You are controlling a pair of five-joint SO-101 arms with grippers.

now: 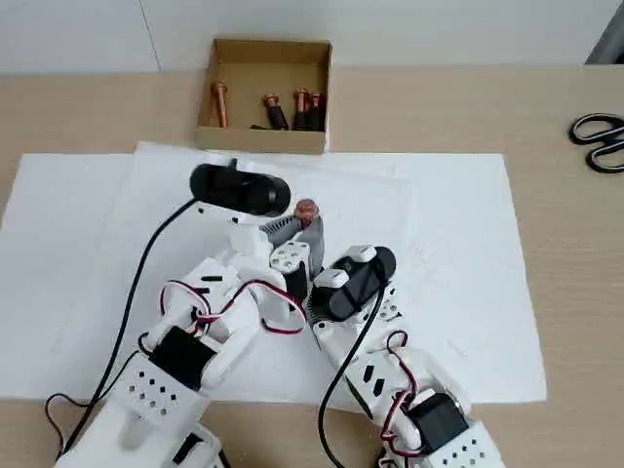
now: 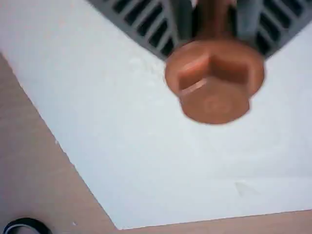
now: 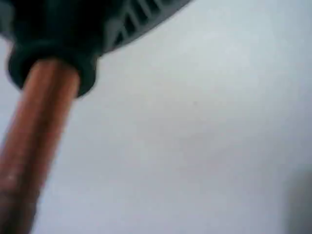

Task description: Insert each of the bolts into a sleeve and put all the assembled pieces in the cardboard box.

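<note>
1. The left arm [image 1: 185, 341] is stretching from the lower left of the high view toward the centre. Its black wrist camera [image 1: 239, 190] is hanging over the white paper sheet [image 1: 458, 253].
2. The left claw [image 1: 291, 230] is pinching shut on a copper-coloured bolt with a hexagonal flanged head [image 2: 214, 80]. Its grey ribbed fingers [image 2: 139, 17] are gripping the shank just behind the head. In the high view the head is pointing toward the upper part of the frame, above the paper.
3. The right arm [image 1: 409, 390] is leaning in from the lower right, so its wrist is sitting right beside the left arm's at the centre of the frame.
4. The right claw [image 3: 68, 34] is holding a black cylindrical sleeve [image 3: 48, 53], and a copper shank is sticking out of the sleeve's end.
5. An open brown cardboard box [image 1: 263, 51] is standing at the upper centre on the pale wooden surface [image 1: 546, 97], just beyond the paper's edge. It is holding several assembled pieces [image 1: 274, 110] of copper and black.
6. Black-handled scissors [image 1: 597, 139] are lying at the right edge.
</note>
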